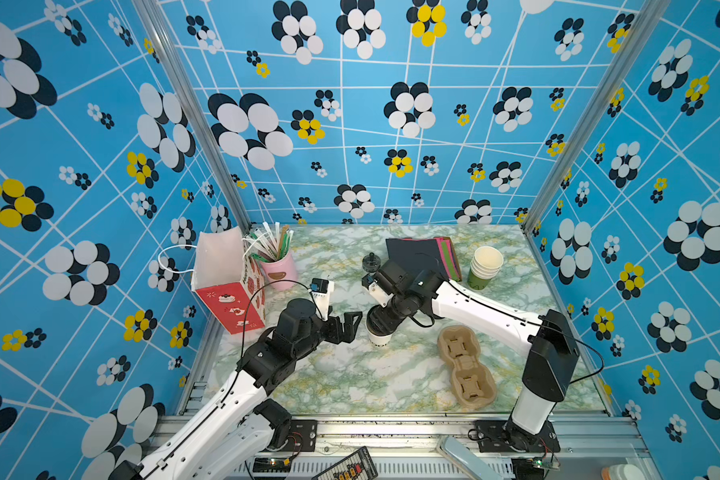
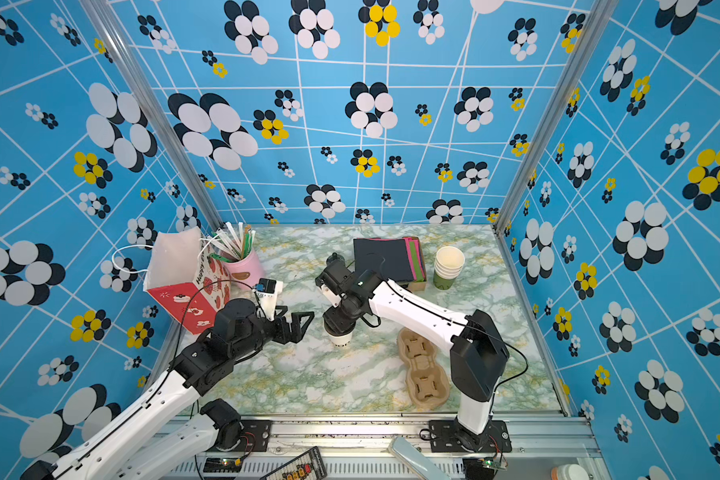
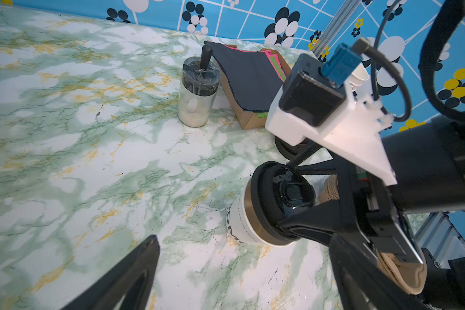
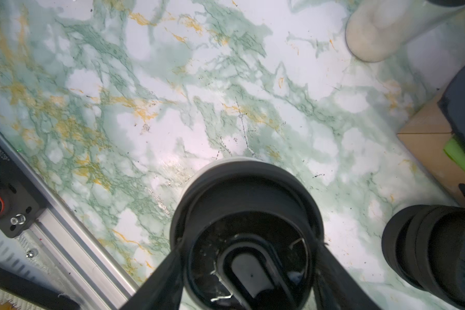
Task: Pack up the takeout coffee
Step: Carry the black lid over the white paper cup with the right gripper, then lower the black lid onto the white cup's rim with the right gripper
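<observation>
The takeout coffee [image 1: 378,338] [image 2: 341,338] is a white paper cup with a black sip lid [image 4: 242,193], standing mid-table. My right gripper [image 1: 381,322] [image 4: 247,241] comes down from above, and its two fingers press on opposite sides of the lid's rim, so it is shut on the coffee. In the left wrist view the cup [image 3: 240,214] shows with those dark fingers [image 3: 306,222] across the lid. My left gripper [image 1: 348,328] [image 2: 300,322] [image 3: 246,257] stands wide open just left of the cup, holding nothing and not touching it.
A red paper bag [image 1: 225,291] and a pink cup of straws [image 1: 281,270] stand back left. A sugar jar [image 1: 371,262], a napkin box [image 1: 425,253] and stacked paper cups [image 1: 485,266] line the back. A cardboard cup carrier [image 1: 466,365] lies right of the coffee; stacked black lids [image 4: 427,247] sit nearby.
</observation>
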You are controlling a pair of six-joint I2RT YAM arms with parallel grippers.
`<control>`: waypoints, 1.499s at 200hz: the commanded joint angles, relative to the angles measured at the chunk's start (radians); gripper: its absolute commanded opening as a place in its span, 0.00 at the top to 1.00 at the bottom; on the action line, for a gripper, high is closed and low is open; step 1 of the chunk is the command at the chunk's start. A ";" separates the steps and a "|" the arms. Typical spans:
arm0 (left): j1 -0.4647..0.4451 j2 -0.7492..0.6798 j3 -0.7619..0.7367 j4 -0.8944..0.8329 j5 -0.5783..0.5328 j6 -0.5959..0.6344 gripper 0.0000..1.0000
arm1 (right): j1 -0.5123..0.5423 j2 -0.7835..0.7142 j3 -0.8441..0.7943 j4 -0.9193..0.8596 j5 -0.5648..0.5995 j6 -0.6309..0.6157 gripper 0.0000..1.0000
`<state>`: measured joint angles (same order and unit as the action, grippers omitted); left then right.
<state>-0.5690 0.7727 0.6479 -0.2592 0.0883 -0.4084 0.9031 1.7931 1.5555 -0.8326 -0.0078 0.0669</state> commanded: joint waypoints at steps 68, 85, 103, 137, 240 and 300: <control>0.014 -0.001 -0.024 0.009 -0.010 -0.010 0.00 | 0.011 0.061 0.037 -0.064 -0.002 0.005 0.63; 0.015 0.001 -0.029 0.011 -0.007 -0.014 0.00 | 0.011 0.067 0.037 -0.066 -0.007 0.004 0.63; 0.015 0.001 -0.032 0.015 -0.009 -0.019 0.00 | 0.013 0.072 0.037 -0.071 -0.015 0.003 0.63; 0.017 0.000 -0.044 0.023 -0.007 -0.030 0.00 | 0.021 0.077 0.036 -0.079 -0.026 -0.001 0.63; 0.018 0.035 -0.063 0.045 0.022 -0.061 0.04 | 0.035 0.100 0.068 -0.121 -0.016 -0.018 0.60; 0.021 0.087 -0.077 0.083 0.070 -0.091 0.11 | 0.060 0.154 0.083 -0.168 0.041 -0.035 0.61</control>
<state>-0.5564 0.8433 0.5838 -0.2146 0.1223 -0.4805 0.9417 1.8881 1.6482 -0.9203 0.0330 0.0418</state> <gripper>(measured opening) 0.899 0.678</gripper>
